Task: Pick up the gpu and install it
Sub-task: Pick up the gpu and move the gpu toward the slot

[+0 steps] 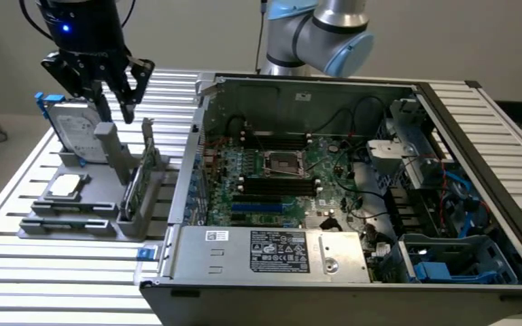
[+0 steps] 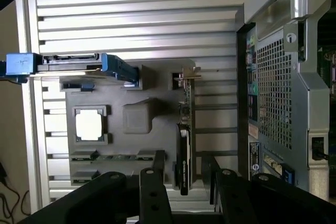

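Blue framing edged the hard drive (image 1: 73,129), which stood at the exterior view's left end of a grey holder (image 1: 62,225) on the slatted table (image 1: 62,272). A square silver chip (image 1: 66,185) lay flat in the holder, nearer than the drive. Above them hung the gripper (image 1: 116,110), its two black fingers spread apart and holding nothing. Just right of it the gpu (image 1: 141,175) stood on edge in a slot at the holder's right side, a thin card with a green board, not yet lifted. Farther right sat the open case (image 1: 334,302) with its motherboard (image 1: 279,176) exposed, and the arm (image 1: 320,30) rose behind it.

The wrist view looked down on the gpu (image 2: 185,124) edge-on. It showed as a narrow strip with a silver bracket (image 2: 187,74) at one end and a black shroud (image 2: 181,161) on one face. There the fingers (image 2: 152,187) stood on either side of the card's line, clear of it. The exterior view gave the case's interior, and the wrist view gave its perforated rear panel (image 2: 273,87).
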